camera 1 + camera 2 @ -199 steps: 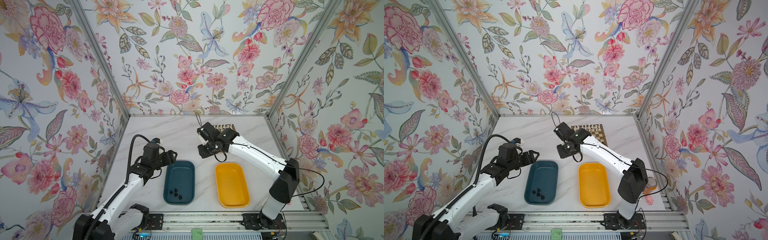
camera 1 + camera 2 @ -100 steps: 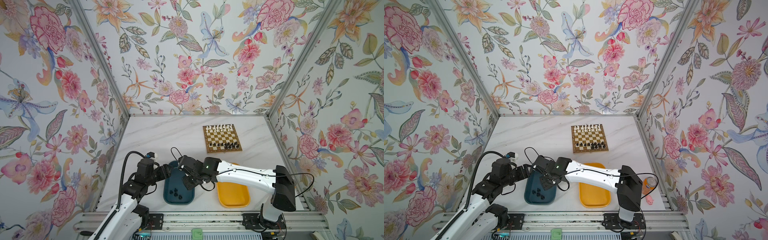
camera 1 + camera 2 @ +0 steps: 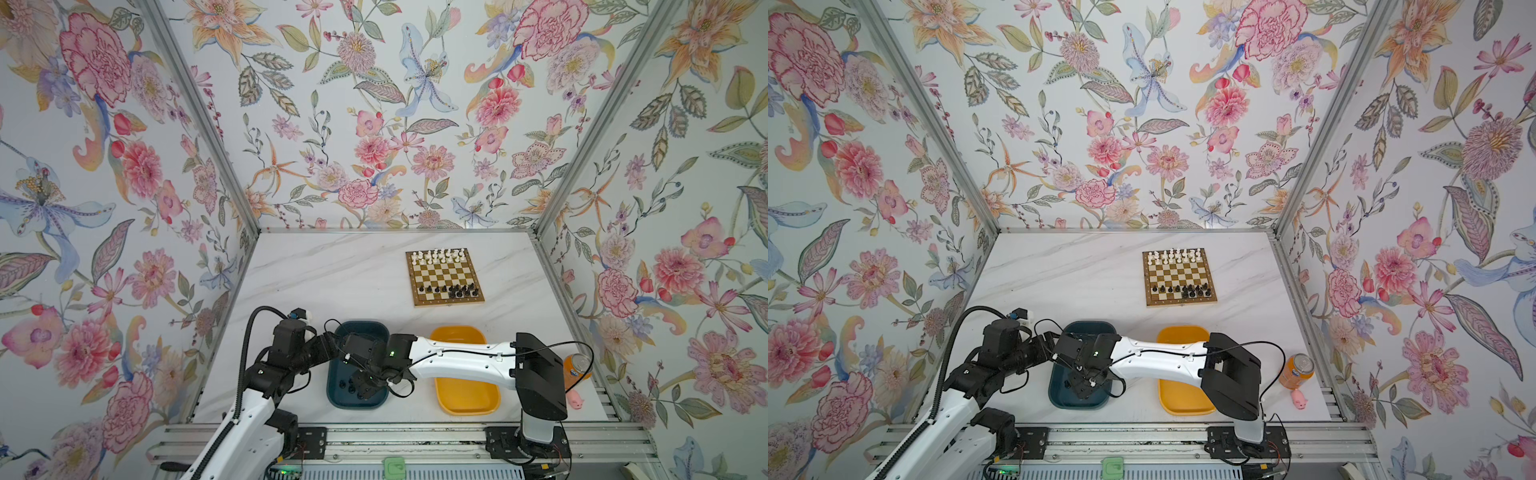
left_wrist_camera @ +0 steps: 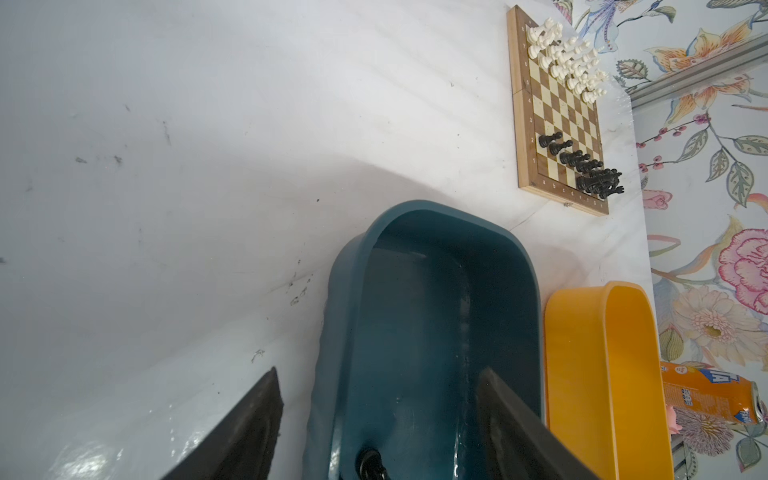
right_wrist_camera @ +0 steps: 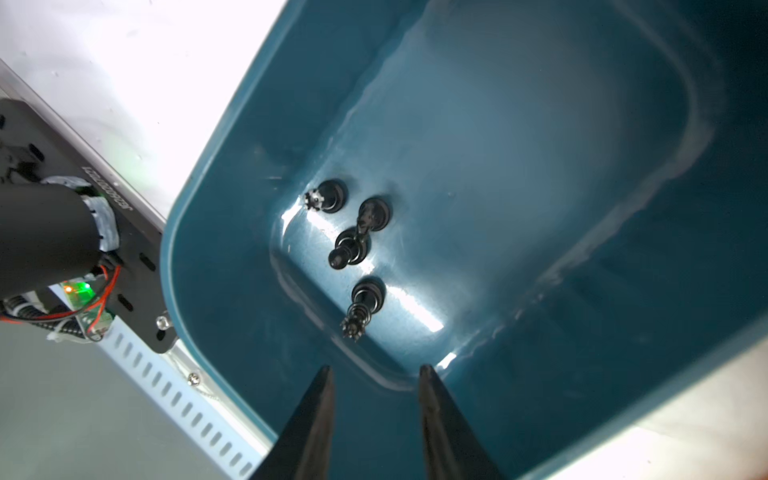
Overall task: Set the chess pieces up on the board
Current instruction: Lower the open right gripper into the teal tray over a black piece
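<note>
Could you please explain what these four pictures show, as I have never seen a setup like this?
Two robot arms stand at a marble table. Two pictures look down from overhead; two come from cameras on the arms' wrists. On the table lie a chessboard carrying white pieces and black pieces, a teal tray, a yellow tray, an orange can and a small pink toy. The right gripper hangs open over the teal tray, above four black chessmen inside it. The left gripper is open at the same tray's edge. Neither holds anything.
</note>
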Robot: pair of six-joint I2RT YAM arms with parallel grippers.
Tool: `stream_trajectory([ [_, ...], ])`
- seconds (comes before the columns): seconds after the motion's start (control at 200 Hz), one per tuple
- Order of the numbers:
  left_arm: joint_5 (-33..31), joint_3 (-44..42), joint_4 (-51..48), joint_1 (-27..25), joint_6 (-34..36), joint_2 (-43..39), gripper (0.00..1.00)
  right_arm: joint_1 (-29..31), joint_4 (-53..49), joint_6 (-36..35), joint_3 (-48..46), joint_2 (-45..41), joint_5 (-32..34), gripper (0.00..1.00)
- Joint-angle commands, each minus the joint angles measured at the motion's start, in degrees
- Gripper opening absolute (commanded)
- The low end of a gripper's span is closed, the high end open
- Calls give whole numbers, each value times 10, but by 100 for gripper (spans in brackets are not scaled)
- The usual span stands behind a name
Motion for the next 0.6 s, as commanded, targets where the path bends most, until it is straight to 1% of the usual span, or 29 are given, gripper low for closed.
stream_trajectory([
  [0.0,5,13,-2,14,18,7,76,8,15,6,2,9,-12,36],
  [0.085,18,12,3,30,24,17,76,11,17,6,4,17,-20,35],
  [0.25,47,15,13,74,39,43,75,14,17,3,15,34,-28,30],
  [0.33,61,17,15,92,46,48,75,13,15,3,18,41,-31,29],
  [0.415,65,21,14,102,51,51,75,13,11,1,25,49,-32,28],
  [0.596,71,22,18,106,53,54,75,12,6,1,33,59,-25,28],
])
